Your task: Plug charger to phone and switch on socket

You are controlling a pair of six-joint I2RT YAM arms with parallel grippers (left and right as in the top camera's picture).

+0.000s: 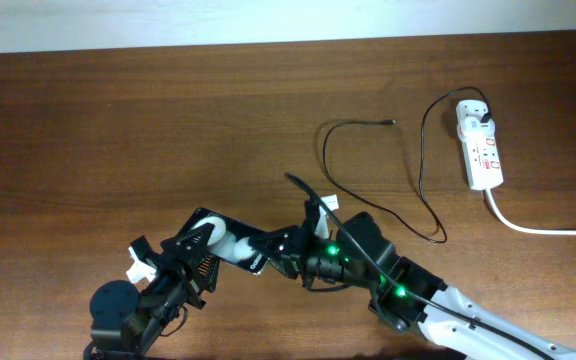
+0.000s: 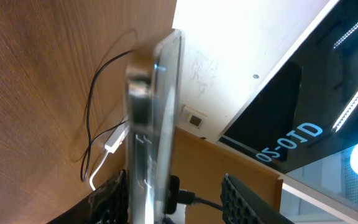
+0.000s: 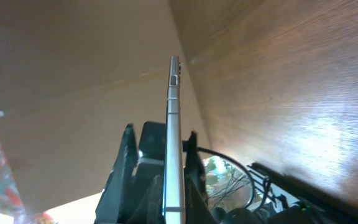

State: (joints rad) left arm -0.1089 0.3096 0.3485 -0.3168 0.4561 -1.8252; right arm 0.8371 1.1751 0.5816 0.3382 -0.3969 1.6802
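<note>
The phone, thin and flat with a smooth metal-like rim, is held with a broad face showing at the lower centre of the overhead view. Its long axis points away from the right gripper, which is clamped on both faces. The left gripper is seen spread apart around it. The thin looped charger is plugged into the white oblong socket at the upper right.

The overhead camera looks straight down on the table from high above and takes in both arms. Each wrist camera sits just behind its own fingers, the left fingers and the right fingers, and looks out along them at very close range. Both wrist views share the phone, edge-on between the fingers, with tabletop beyond the tips.
</note>
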